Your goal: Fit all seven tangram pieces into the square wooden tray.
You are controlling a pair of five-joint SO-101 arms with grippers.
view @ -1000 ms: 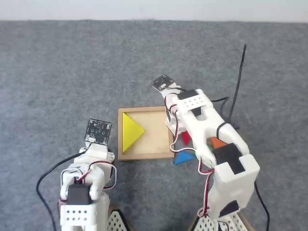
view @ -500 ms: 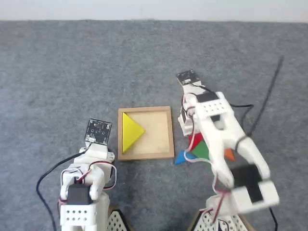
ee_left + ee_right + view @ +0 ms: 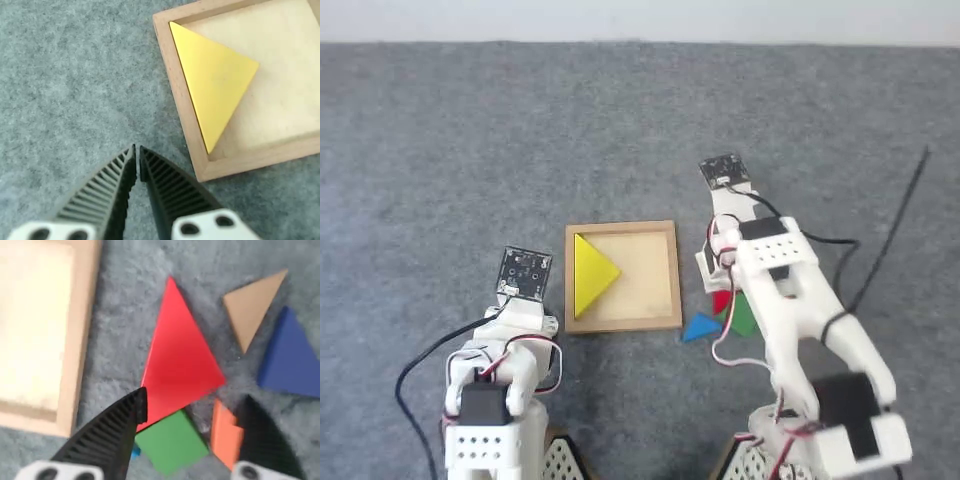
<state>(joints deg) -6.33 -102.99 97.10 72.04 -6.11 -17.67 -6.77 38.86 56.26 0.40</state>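
- Square wooden tray (image 3: 620,227) (image 3: 240,161): pale raised rim and smooth light floor, lying flat on the grey felt-like mat (image 3: 470,150).
- Yellow triangle (image 3: 592,272) (image 3: 215,85): large and glossy, seated in the tray with its long edge against the 9 o'clock wall.
- Loose pieces: on the mat at 4 o'clock from the tray, apart from its rim. They are the red triangle (image 3: 177,360) (image 3: 721,300), green piece (image 3: 172,440) (image 3: 743,318), orange piece (image 3: 225,432), tan triangle (image 3: 250,302), dark blue triangle (image 3: 290,357) and light blue triangle (image 3: 700,327).
- Left gripper (image 3: 136,150): black ribbed fingers pressed together on nothing, over the mat at 8 o'clock from the tray.
- Right gripper (image 3: 195,396): spread wide and empty, above the red, green and orange pieces.
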